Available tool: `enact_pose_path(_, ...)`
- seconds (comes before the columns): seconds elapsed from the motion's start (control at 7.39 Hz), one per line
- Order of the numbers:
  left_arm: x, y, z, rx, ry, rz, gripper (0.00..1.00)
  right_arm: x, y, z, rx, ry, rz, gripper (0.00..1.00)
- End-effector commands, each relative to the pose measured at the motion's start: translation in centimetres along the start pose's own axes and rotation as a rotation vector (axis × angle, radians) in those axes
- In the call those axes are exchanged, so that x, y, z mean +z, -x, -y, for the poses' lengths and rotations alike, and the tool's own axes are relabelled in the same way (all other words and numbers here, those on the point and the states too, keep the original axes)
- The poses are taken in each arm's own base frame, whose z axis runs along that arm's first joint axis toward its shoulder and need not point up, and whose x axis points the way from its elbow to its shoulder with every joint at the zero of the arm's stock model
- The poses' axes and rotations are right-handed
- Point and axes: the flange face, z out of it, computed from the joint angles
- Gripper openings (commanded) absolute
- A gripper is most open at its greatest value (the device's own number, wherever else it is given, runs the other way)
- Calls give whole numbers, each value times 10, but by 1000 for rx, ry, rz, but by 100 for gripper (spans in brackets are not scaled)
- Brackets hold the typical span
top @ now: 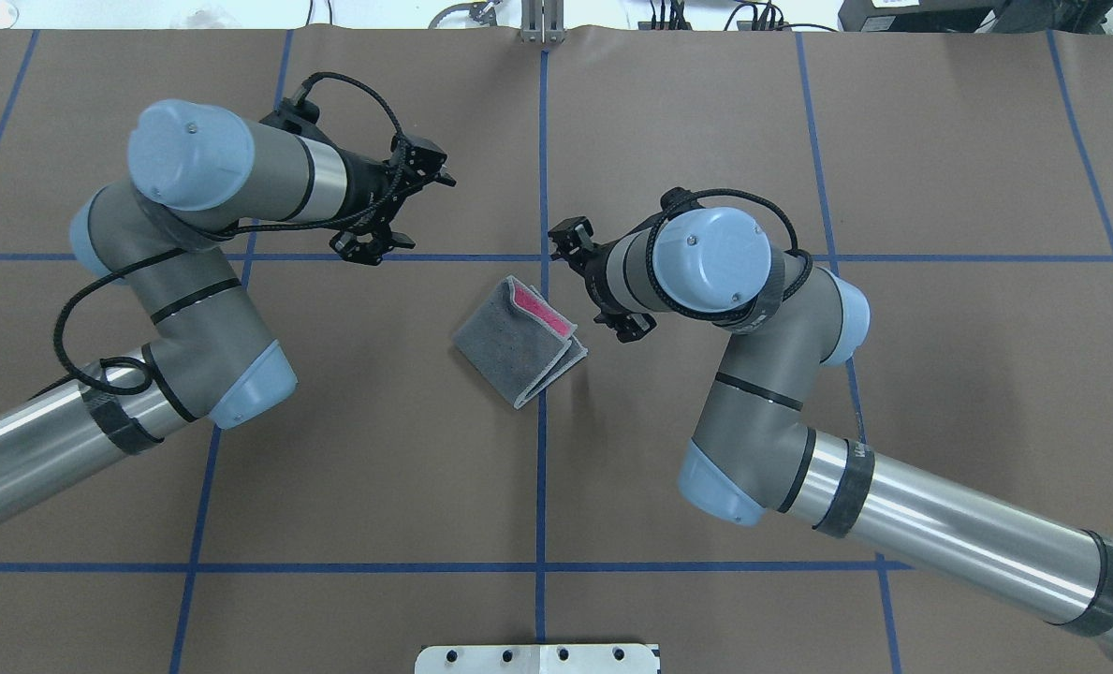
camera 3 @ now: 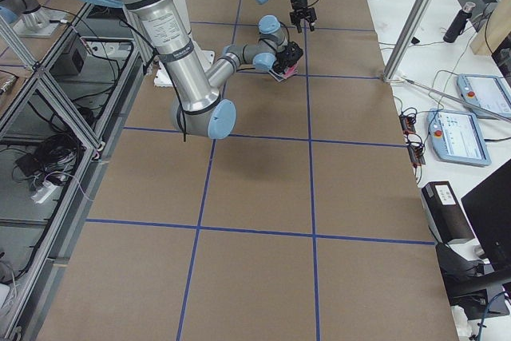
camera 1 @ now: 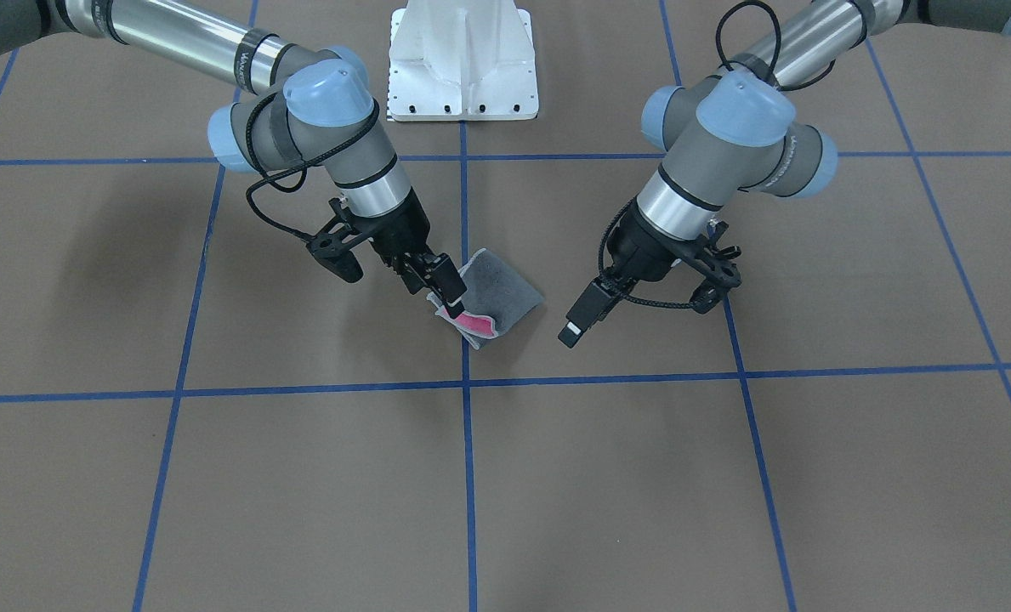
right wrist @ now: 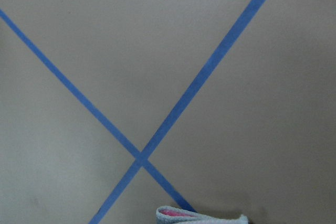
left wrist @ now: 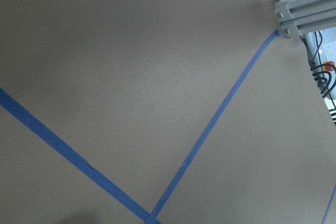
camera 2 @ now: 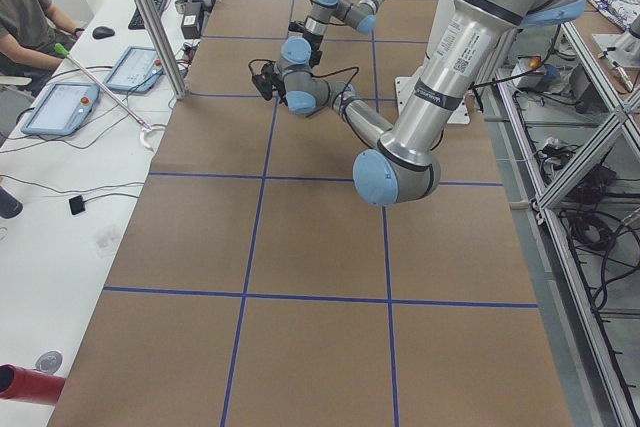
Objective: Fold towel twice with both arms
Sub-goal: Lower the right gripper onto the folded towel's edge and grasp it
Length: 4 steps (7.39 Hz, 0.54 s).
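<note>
- The towel point(top: 511, 339) is light, limp terry that will sag and slide. The best hold is probably a corner of the pale stitched hem, pinching all layers together.
- It lies on the tabletop point(top: 378, 449) beside a grid crossing, a compact grey packet with pink showing at one gaping edge.
- The right gripper point(camera 1: 449, 296) tilts down at that pink edge. Its fingers are parted, not pinching cloth.
- The left gripper point(camera 1: 571, 330) angles toward the opposite side, apart from the towel. Its fingers are parted too.
</note>
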Motion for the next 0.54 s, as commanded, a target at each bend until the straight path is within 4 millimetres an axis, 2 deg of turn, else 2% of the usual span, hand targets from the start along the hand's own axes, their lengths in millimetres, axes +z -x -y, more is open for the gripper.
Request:
enact_pose_path(0.0,-13,3,13,-6,5,4,91,4,-5,-14,-349,9,6,98)
enact_pose_path(0.14,-13,3,13,-6,7,5,91,4,-2,-17,-436,5,11,97)
enact_pose_path(0.41,-13,6,15,-8,4,10,91,20,-3,-15,-597,-1,-3,90)
